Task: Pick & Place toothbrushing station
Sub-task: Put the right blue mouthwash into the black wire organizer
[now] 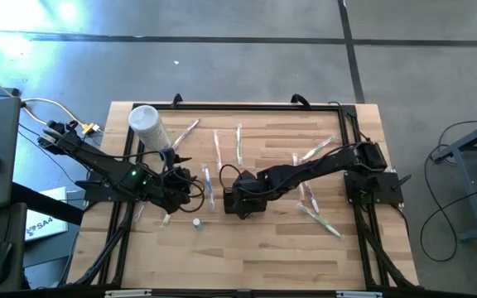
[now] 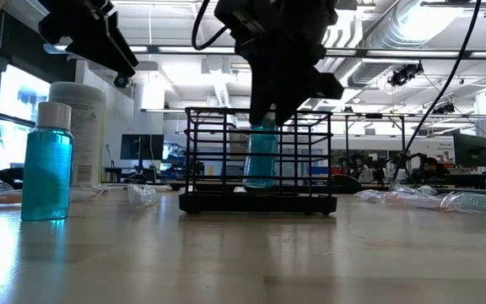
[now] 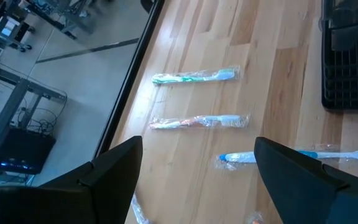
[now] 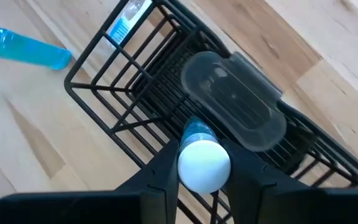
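Pale wooden tabletop (image 1: 263,248) bearing black wire-grid toothbrushing station (image 2: 258,160) at centre; right gripper (image 4: 204,177) directly above it, clamped on white-capped blue bottle (image 4: 202,160): lower plumb, clear of clear plastic case (image 4: 235,99), before releasing.

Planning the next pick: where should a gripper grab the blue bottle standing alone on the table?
At its white cap, from straight above: the blue bottle stands upright, the cap is narrower than the body, and the right gripper holds its twin likewise.
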`<action>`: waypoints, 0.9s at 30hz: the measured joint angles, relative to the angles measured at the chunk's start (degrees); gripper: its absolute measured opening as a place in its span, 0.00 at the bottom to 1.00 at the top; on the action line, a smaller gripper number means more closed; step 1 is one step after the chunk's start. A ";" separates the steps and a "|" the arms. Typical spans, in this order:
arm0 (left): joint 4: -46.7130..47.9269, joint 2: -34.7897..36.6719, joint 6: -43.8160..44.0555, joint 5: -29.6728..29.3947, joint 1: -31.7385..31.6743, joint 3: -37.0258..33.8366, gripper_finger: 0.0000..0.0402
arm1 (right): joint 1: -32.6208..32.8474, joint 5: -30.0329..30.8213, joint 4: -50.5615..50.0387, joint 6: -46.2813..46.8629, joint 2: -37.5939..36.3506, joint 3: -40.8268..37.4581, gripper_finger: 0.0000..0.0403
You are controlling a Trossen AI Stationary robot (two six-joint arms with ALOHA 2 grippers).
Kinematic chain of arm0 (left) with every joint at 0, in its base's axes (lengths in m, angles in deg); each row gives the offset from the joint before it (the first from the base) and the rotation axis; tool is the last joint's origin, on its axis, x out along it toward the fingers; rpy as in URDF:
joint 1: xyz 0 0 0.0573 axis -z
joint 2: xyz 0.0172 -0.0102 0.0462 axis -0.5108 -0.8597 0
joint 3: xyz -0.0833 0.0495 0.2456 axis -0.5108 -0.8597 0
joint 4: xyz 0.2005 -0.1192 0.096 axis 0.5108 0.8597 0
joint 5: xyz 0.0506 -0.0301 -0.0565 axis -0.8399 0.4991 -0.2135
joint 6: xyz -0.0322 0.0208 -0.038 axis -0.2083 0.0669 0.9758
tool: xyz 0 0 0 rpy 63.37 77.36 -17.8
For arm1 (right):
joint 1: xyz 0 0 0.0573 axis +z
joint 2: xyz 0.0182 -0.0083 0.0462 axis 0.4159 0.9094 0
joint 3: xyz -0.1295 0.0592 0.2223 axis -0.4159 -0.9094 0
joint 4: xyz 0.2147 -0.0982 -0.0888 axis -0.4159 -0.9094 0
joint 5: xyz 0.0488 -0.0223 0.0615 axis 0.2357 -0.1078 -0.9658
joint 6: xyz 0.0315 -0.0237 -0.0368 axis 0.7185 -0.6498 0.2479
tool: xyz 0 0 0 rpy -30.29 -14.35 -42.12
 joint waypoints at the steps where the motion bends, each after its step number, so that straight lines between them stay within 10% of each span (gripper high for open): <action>1: 0.02 0.00 -0.01 0.07 0.00 0.00 0.76 | -0.16 -0.25 0.05 -0.91 0.09 0.00 0.21; 27: 0.02 0.00 0.42 1.47 0.00 0.00 0.76 | -1.39 0.16 -0.60 -11.90 0.28 -0.09 0.21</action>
